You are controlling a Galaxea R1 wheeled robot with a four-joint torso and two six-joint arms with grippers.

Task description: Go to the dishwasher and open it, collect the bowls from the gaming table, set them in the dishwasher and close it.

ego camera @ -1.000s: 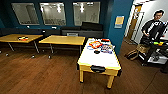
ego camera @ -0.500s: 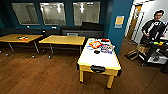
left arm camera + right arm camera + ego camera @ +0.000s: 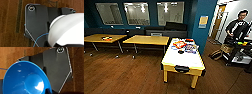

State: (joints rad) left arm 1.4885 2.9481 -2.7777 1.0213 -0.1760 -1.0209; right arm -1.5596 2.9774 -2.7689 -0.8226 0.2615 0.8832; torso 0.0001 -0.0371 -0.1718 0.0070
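The gaming table (image 3: 180, 61), with a glossy white top and yellow sides, stands right of centre in the head view, some way ahead of me. On its far end lie an orange dish (image 3: 179, 44), colourful items and a small dark round thing (image 3: 180, 52). A bright blue bowl (image 3: 25, 80) looms large in the right wrist view, carried by my right gripper above the wooden floor. In the left wrist view a round bowl with a white outside (image 3: 67, 30) hangs the same way above the floor, at my left gripper. The dishwasher is out of view.
Two plain yellow-topped tables (image 3: 146, 39) (image 3: 101, 37) stand at the back left, in front of a dark sofa and windows. A person (image 3: 237, 27) stands at the far right behind a cart with gear (image 3: 244, 51). A blue wall corner (image 3: 204, 32) rises right of the gaming table.
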